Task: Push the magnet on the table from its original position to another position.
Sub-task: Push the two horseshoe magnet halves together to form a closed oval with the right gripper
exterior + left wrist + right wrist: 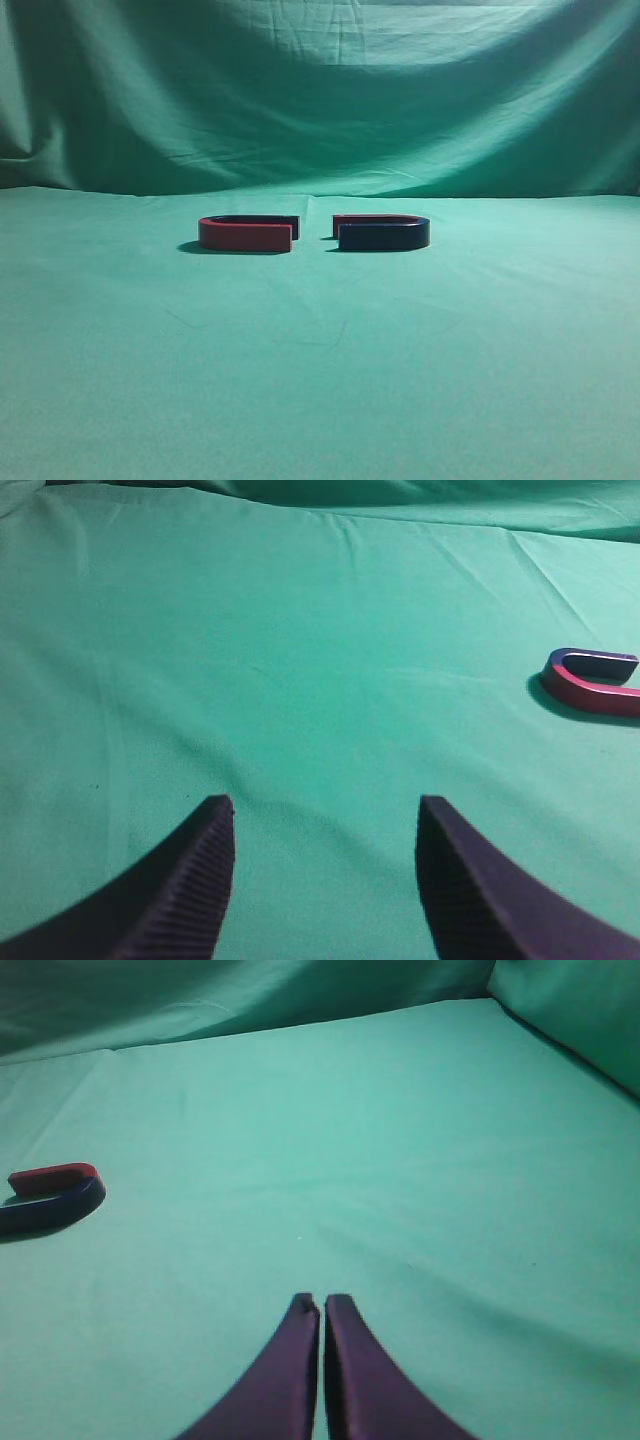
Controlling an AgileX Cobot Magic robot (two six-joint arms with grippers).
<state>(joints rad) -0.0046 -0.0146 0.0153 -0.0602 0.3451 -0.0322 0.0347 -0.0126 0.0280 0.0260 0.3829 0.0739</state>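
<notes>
Two red-and-blue horseshoe magnets lie flat on the green cloth, open ends facing each other with a small gap between. The left magnet (248, 234) shows its red side; it also shows at the right edge of the left wrist view (592, 682). The right magnet (383, 233) shows its dark blue side; it also shows at the left edge of the right wrist view (52, 1194). My left gripper (325, 815) is open and empty above bare cloth, far from its magnet. My right gripper (321, 1305) is shut and empty, well to the right of its magnet. Neither gripper shows in the exterior view.
A green cloth (320, 380) covers the table and rises as a draped backdrop (320, 90) behind the magnets. Folds of the cloth rise at the far right of the right wrist view (580, 1010).
</notes>
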